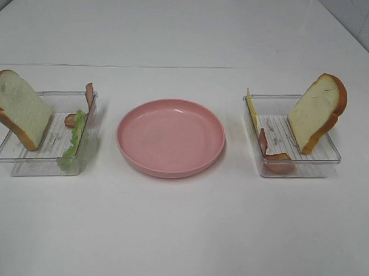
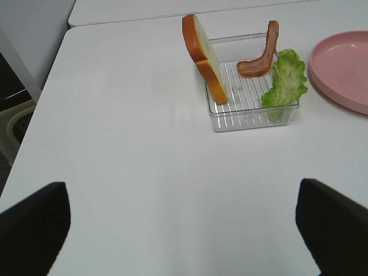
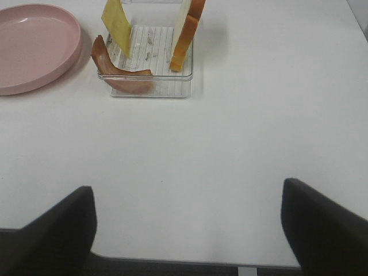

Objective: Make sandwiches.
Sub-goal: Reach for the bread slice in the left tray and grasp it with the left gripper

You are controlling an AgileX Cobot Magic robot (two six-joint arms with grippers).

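Seen from high, a pink plate [image 1: 170, 137] lies mid-worktop [image 1: 181, 235], with the left bread slice [image 1: 22, 108] and the right bread slice [image 1: 316, 112] leaning well apart on either side. The left wrist view shows the left end effector [image 2: 184, 230] spread apart and empty, its slice well ahead and edge-on. The right wrist view shows the right end effector [image 3: 187, 230] likewise apart and empty, its slice also well ahead.

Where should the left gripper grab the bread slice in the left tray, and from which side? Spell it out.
Grip the bread slice by its rounded top edge, which sticks up clear of the tray. It stands on edge, leaning over the outer wall, so probably come down from above with the open left gripper, jaws across its flat faces. The lettuce sits at the opposite wall.
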